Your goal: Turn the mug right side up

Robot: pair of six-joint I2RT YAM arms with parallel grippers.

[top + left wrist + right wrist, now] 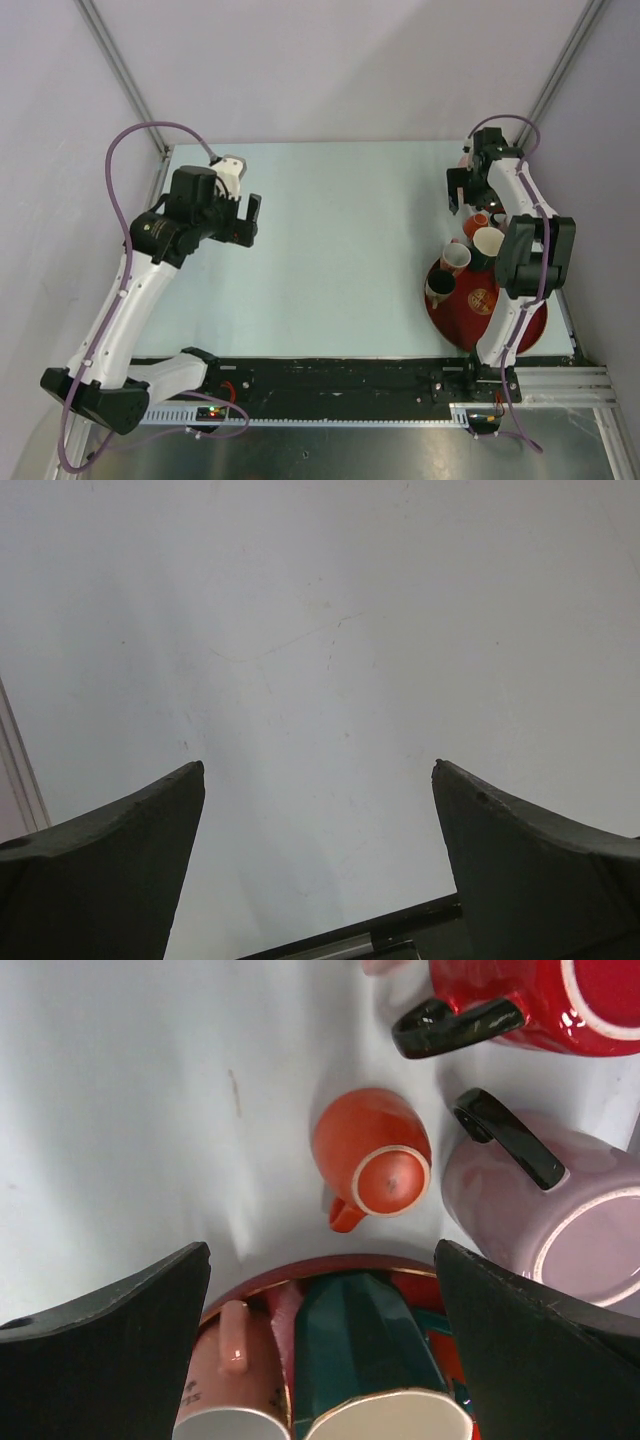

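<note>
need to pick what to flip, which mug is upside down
The small orange ceramic mug on the table, just off the round red tray: its flat base faces up, while the mugs on the tray show their open rims.

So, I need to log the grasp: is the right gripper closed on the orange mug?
No, the right gripper is wide open, and the orange mug sits untouched on the table ahead of it.

our left arm (pixel 122 295) and right arm (pixel 503 335) share one build: slim white links between bulky black joint housings (pixel 195 205). a purple cable (pixel 150 124) loops off the left arm, and a second purple cable (pixel 505 117) arcs above the right one. our jaws are dark grey-green wedges with matt, slightly scuffed faces, tapering to blunt tips.
</note>
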